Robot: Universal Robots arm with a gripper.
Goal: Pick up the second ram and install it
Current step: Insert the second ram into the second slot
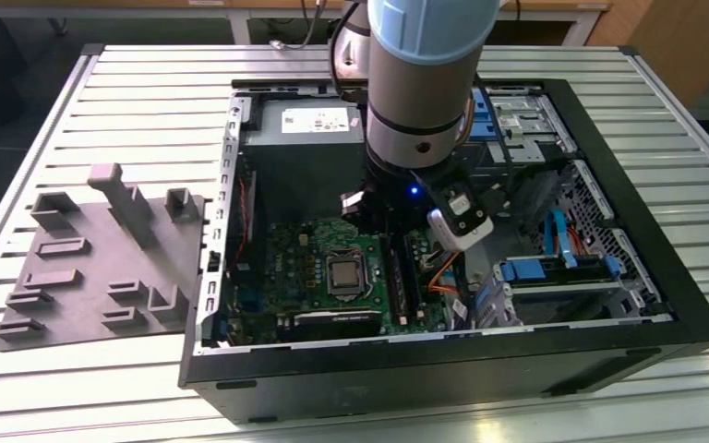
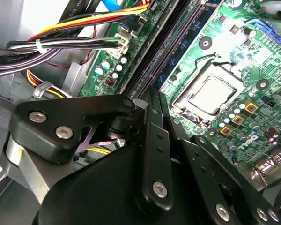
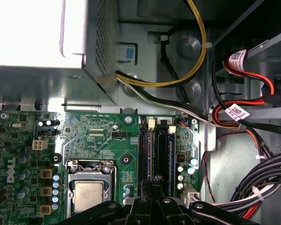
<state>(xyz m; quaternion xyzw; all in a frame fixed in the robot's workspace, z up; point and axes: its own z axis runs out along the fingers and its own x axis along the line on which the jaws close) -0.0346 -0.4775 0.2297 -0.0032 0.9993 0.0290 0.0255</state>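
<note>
My gripper (image 1: 386, 231) is low inside the open computer case (image 1: 650, 305), over the memory slots to the exterior view's right of the processor socket (image 1: 346, 273). Both wrist views show its two black fingers (image 2: 150, 122) pressed close together. They pinch the top edge of the second ram (image 2: 175, 47), a blue stick standing edge-on along the black slots (image 3: 165, 150). In the first wrist view the gripper (image 3: 155, 179) meets the stick (image 3: 155, 152) partway along its length. How deep the stick sits in its slot is hidden. My gripper (image 2: 154, 99) is shut on it.
A power supply (image 1: 299, 125) fills the case's far end. Bundled cables (image 3: 253, 187) run beside the slots, and blue drive brackets (image 1: 539, 268) stand at the exterior view's right. A grey moulded holder (image 1: 96, 268) lies on the slatted table (image 1: 145, 74) outside the case.
</note>
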